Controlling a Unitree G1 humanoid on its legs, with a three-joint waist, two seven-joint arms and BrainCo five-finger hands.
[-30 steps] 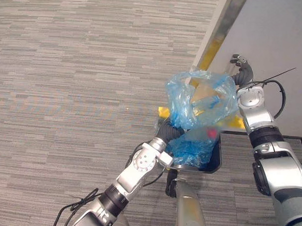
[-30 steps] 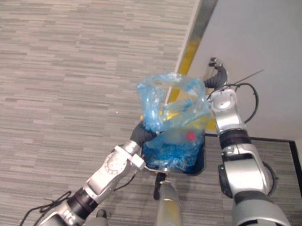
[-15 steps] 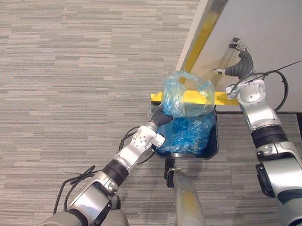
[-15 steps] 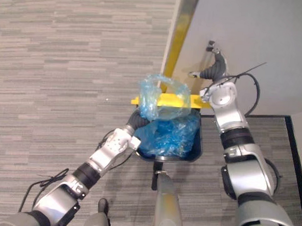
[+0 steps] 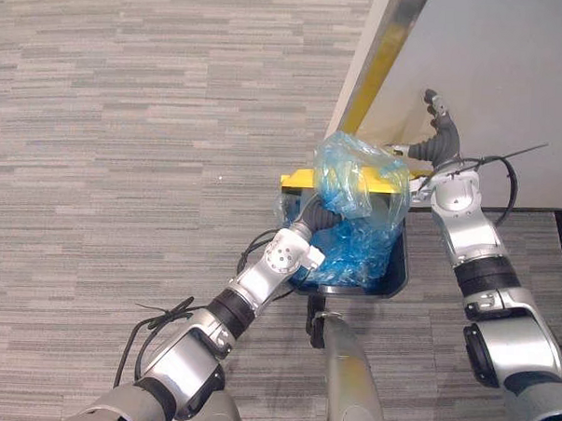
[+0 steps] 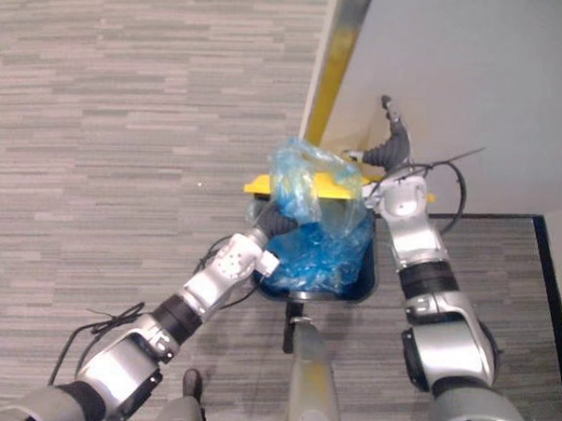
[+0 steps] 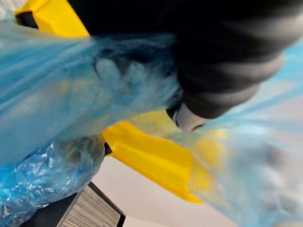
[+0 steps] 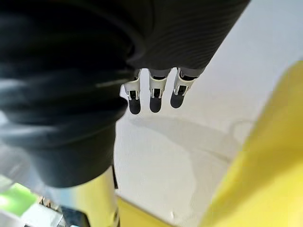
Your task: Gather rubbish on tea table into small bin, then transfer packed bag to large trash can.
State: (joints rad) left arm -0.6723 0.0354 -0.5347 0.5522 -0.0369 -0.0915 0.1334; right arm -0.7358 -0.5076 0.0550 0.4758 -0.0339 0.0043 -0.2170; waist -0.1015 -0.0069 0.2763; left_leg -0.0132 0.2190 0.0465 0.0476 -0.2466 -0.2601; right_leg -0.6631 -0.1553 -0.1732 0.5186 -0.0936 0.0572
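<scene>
Step in hand: moving the packed bag into the can. Judged late in the task, since the bag is already at the can's mouth.

Bag (image 5: 362,177): blue film, limp and see-through. It stands over the opening of the can (image 5: 401,272), above the can's own blue liner (image 5: 353,258). Its far side is against the yellow flap (image 5: 296,180) at the far rim. I cannot tell whether its underside rests on the liner or hangs just clear.

Left hand (image 5: 320,215): at the bag's near-left lower edge, with its dark cover running into the film. In the left wrist view the film draws in toward the hand from both sides. The hand is closed on the film.

Right hand (image 5: 438,138): just beside the bag's right side, close to the wall (image 5: 511,62). Its fingers (image 8: 152,97) are straight, spread from the thumb, and hold nothing. I cannot tell whether the thumb touches the film.

Key relation: from the left hand, the bag lies up and away toward the far rim. Its bulk is taller than wide, with the long axis roughly upright. The can's opening is directly beneath, so the coming move is judged to go straight down. The left hand is the one in contact; the right is beside the bag and free to steady it.

Risk (judgement): the bag's top stands above the flap and could catch on it.
</scene>
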